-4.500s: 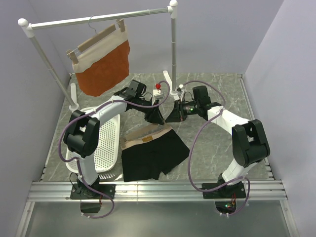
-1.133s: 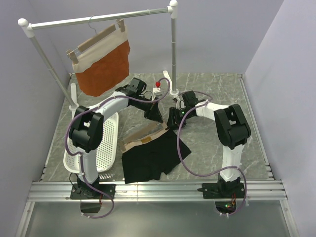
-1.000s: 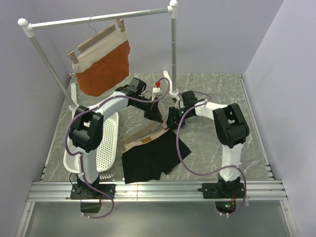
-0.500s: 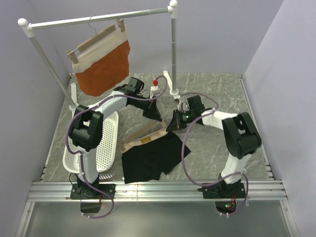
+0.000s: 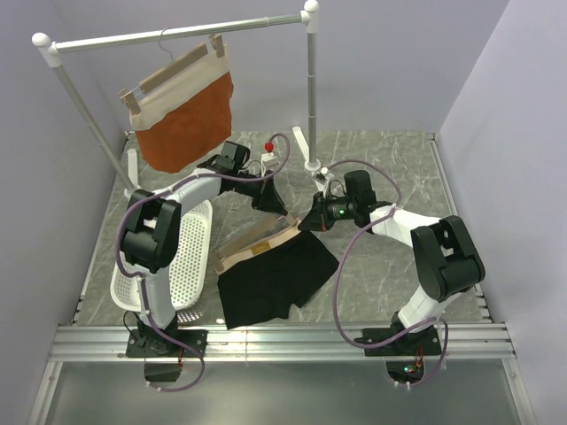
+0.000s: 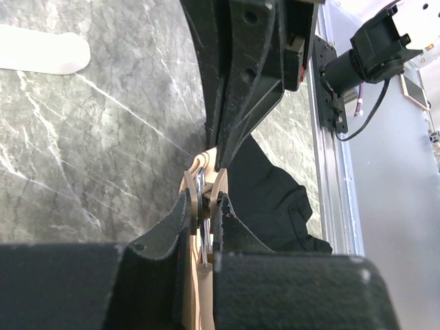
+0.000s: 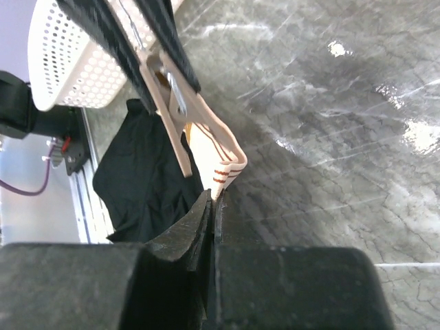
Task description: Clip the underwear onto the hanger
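Grey marbled tabletop (image 5: 390, 168) fills the floor of a pale lilac booth, with both arm bases bolted to a metal rail (image 5: 283, 341) at the near edge. Just beyond the rail the black underwear (image 5: 275, 279) lies mostly flat, legs toward the bases and its tan waistband (image 5: 252, 250) along the far side; the far right corner is lifted off the surface. To its left a white perforated basket (image 5: 190, 257) stands tilted, its near end raised against the left arm. Past the waistband the two arms meet. The left hand (image 5: 284, 212) is clenched on a wooden clip of the hanger (image 7: 167, 113), its black fingers (image 6: 172, 227) pressing the clip's two arms from either side right at the metal spring, and the clip's tip points down at the waistband corner. The right hand (image 5: 308, 223) comes in from the opposite side with its fingers pinched together, the striped corner of the waistband caught at their tips and black fabric hanging beside them, just below the clip. How much of the hanger's bar rests on the cloth cannot be told from above. Farther back a small red knob (image 5: 269, 146) sits by the left arm's wrist. At the far end a white rail (image 5: 177, 34) on two posts carries a second wooden hanger with a rust-orange garment (image 5: 186, 119) clipped to it, hanging clear of the tabletop.
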{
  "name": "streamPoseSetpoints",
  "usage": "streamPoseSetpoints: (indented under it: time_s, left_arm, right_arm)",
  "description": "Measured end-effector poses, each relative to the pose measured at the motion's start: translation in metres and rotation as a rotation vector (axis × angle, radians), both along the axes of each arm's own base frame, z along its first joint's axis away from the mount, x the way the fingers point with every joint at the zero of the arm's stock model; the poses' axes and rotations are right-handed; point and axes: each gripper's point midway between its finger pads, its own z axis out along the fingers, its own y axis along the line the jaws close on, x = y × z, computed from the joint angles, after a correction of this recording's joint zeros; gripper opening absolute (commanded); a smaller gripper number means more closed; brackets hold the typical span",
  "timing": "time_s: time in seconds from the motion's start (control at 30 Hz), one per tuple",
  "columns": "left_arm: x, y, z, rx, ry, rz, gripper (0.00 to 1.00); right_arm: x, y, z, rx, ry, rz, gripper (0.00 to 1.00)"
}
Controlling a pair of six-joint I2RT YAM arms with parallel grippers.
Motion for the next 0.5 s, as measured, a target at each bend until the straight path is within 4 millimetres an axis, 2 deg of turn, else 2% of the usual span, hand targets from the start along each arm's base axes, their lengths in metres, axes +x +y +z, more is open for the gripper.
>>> streamPoseSetpoints:
  time_s: [0.5]
  left_arm:
    - [0.002,-0.001,0.01,-0.053,-0.033,-0.011,0.0]
  right_arm:
    - [-0.012,0.007,0.009,0.008,-0.154,0.109,0.0]
